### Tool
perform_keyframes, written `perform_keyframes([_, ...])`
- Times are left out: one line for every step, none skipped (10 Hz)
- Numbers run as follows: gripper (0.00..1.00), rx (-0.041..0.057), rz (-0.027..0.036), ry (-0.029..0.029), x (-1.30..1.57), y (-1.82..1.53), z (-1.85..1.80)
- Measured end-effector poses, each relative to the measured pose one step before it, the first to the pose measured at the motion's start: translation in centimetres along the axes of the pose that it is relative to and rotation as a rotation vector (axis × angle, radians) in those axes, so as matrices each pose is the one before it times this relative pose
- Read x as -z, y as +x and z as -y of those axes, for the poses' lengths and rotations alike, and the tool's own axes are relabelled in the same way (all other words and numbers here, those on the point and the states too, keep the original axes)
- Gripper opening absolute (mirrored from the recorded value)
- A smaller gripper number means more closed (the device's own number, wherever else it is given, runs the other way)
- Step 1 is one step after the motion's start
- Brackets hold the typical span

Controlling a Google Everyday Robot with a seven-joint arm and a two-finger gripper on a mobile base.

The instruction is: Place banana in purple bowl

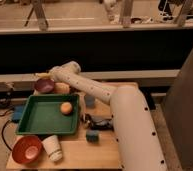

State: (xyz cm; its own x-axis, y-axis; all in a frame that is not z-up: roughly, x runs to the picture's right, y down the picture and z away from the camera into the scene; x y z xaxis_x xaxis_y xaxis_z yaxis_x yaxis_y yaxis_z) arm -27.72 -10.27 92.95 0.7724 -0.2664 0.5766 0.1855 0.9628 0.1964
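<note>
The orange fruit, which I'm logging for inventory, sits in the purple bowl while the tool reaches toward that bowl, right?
Not quite. The camera view shows the orange fruit in the green tray, not in the purple bowl. The tool does reach toward that bowl at the table's far left.

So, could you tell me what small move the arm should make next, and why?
Probably ease the claw down over the purple bowl: it sits at the bowl's far rim, and a yellow sliver there, likely the banana, is not inside yet.
</note>
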Motion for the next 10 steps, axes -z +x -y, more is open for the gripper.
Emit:
perform_keyframes([0.45,-0.00128,0.00232,-0.00268,0.08,-0.288,-0.102])
perform_keyframes([0.53,0.00124,0.00078,-0.00125,0.003,-0.113,-0.146])
perform_keyframes([0.58,-0.00021,-0.00064,0.00023,0.103,0.044,-0.008])
perform_keyframes([0.58,-0.00053,-0.00048,-0.00102,0.099,0.207,-0.025])
perform_keyframes([0.58,0.0,0.00075,-0.00095,0.192,0.255,0.033])
perform_keyframes([0.58,-0.00083,-0.0002,0.00001,0.282,0.154,0.08])
perform_keyframes([0.58,-0.00011,0.00048,-0.00102,0.215,0.056,-0.026])
perform_keyframes([0.58,0.00031,0.00033,0.00038,0.111,-0.018,0.047])
perform_keyframes([0.58,0.0004,0.00193,-0.00244,0.011,-0.048,-0.059])
perform_keyframes([0.51,-0.0011,0.00087,-0.00361,0.223,0.237,0.029])
